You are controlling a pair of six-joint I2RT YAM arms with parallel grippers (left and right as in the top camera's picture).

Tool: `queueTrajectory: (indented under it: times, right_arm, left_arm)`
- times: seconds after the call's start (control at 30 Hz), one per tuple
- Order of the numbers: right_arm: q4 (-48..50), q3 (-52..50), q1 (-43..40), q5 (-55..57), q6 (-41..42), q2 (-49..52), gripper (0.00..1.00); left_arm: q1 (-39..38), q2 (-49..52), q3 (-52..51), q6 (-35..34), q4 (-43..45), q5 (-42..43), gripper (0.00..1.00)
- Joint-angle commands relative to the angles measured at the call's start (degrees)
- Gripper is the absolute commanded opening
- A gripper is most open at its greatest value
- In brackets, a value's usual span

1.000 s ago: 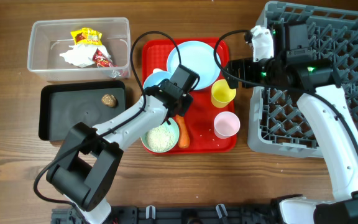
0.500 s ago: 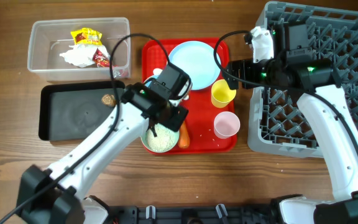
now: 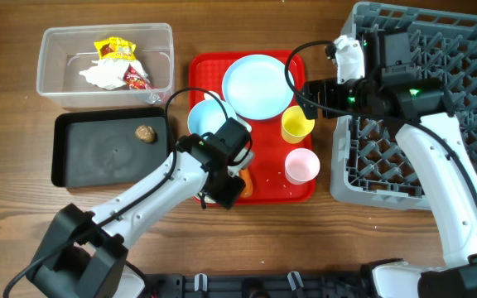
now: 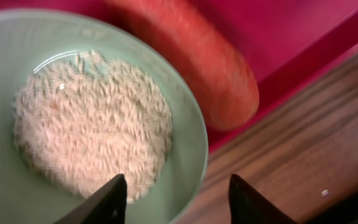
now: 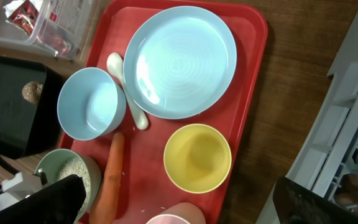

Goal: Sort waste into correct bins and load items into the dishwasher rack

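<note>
My left gripper [image 3: 222, 186] is open low over the pale green bowl of white rice [image 4: 92, 124] at the red tray's front. One finger is inside the bowl and the other outside its rim [image 4: 179, 199]. The orange carrot [image 4: 210, 68] lies beside the bowl. My right gripper [image 3: 309, 93] is open and empty, held above the yellow cup [image 5: 197, 158] and the pink cup [image 3: 302, 165]. The light blue plate [image 3: 257, 85] and a light blue bowl [image 3: 209, 118] sit on the tray. The grey rack [image 3: 454, 108] stands at the right.
The clear bin [image 3: 56, 58] holds wrappers [image 3: 114, 48] and tissue [image 3: 102, 76]. The black bin [image 3: 98, 157] holds a brown lump [image 3: 145, 132]. The red tray [image 3: 267, 178] carries a white spoon [image 5: 126, 87] and a few loose rice grains.
My left gripper has moved from over the blue bowl toward the tray's front and now straddles the rice bowl's rim. The right arm has not moved.
</note>
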Motion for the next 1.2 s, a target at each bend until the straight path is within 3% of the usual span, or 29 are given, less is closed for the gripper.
queueTrajectory:
  times: [0.0,0.13,0.2,0.37,0.77,1.07,1.17]
  right_arm:
    - [-0.2,0.5,0.0,0.8,0.4,0.7,1.00]
    - [-0.2,0.5,0.0,0.8,0.4,0.7,1.00]
    - [-0.2,0.5,0.0,0.8,0.4,0.7,1.00]
    - [-0.2,0.5,0.0,0.8,0.4,0.7,1.00]
    - [0.2,0.5,0.0,0.8,0.4,0.7,1.00]
    - [1.5,0.5,0.0,0.5,0.9,0.7,1.00]
    - [2.2,0.5,0.0,0.6,1.9,0.7,1.00]
  left_arm:
    - [-0.2,0.7,-2.5,-2.8,3.6,0.8,0.45]
    - [-0.2,2.4,-5.7,-3.2,7.3,0.8,0.37]
    - [-0.2,3.7,-5.9,-3.4,7.3,0.8,0.22]
    - [-0.2,3.8,-5.8,-5.8,11.2,0.6,0.04]
    - [2.5,-2.2,1.4,-10.5,8.7,0.8,0.04]
    - [15.0,-9.3,1.4,-15.0,7.8,1.2,0.04]
    - [21.0,-9.3,1.4,-15.0,6.8,5.8,0.04]
